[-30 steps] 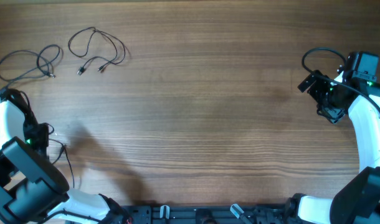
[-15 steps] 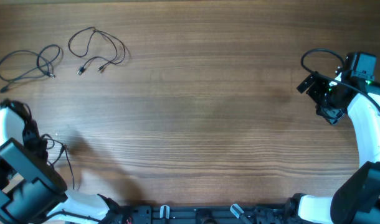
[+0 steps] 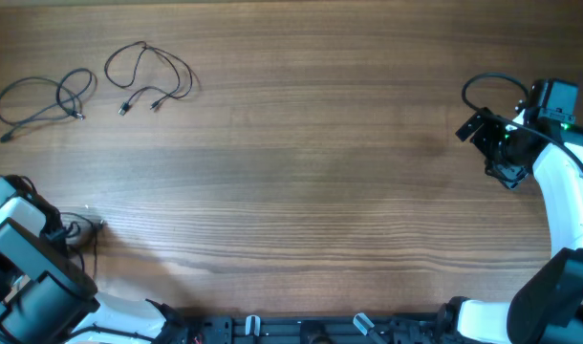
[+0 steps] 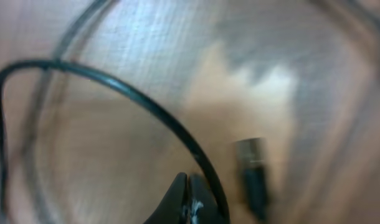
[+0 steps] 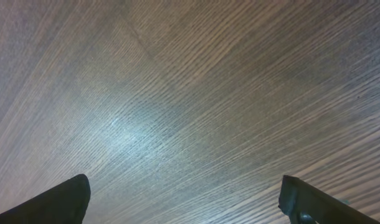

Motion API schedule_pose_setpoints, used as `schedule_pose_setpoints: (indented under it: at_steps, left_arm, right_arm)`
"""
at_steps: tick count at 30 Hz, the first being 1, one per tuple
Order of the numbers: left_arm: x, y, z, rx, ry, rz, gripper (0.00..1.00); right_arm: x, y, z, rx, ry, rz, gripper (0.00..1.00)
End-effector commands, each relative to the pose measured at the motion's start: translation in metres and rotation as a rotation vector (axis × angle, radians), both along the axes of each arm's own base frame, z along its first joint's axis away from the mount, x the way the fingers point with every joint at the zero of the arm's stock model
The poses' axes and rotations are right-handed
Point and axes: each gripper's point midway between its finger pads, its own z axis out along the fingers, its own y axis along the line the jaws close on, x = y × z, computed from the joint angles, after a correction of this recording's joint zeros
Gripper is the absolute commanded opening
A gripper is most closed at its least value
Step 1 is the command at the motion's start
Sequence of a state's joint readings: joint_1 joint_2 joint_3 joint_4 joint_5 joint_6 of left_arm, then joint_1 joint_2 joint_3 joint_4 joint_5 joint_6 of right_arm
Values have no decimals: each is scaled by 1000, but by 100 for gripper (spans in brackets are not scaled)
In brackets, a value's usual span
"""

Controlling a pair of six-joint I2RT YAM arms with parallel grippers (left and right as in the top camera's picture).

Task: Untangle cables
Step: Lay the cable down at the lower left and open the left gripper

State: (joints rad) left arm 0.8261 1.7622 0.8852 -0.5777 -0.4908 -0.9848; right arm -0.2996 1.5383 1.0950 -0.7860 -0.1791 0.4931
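Black cable: pinched in the left tool, rising from between the pressed-together tips in one wide arc up and away to the tool's left. Its plug lies just right of the tips, blurred, on the counter. A crossing but no knot can be made out in the wrist view.

Two more cables lie far ahead of the left tool: one looped cable and a second cable beside it, apart from each other.

Right tool: spread wide, hanging over bare wood, nothing between its tips.

Step, as judged: laying out the held cable. Best done by drawing it slowly and low, keeping the pinch firm, watching that the plug trails free and the arc opens rather than folds over itself.

Since a second ago: the left arm has pulled back toward its base, dragging the slack with it; the right arm and the two far cables are unchanged.
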Motion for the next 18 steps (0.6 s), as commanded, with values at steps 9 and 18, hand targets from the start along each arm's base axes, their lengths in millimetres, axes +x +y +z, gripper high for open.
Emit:
schedule_pose_setpoints:
  at_steps: [9,18]
  left_arm:
    - [103,13,-43,-79,-447,-180,4]
    - [165,7,-22,-45,-614,-402,4]
  right_arm:
    - [4,1,-2,17,2,-30,100]
    - [5,1,-1,16,-3,-32,100]
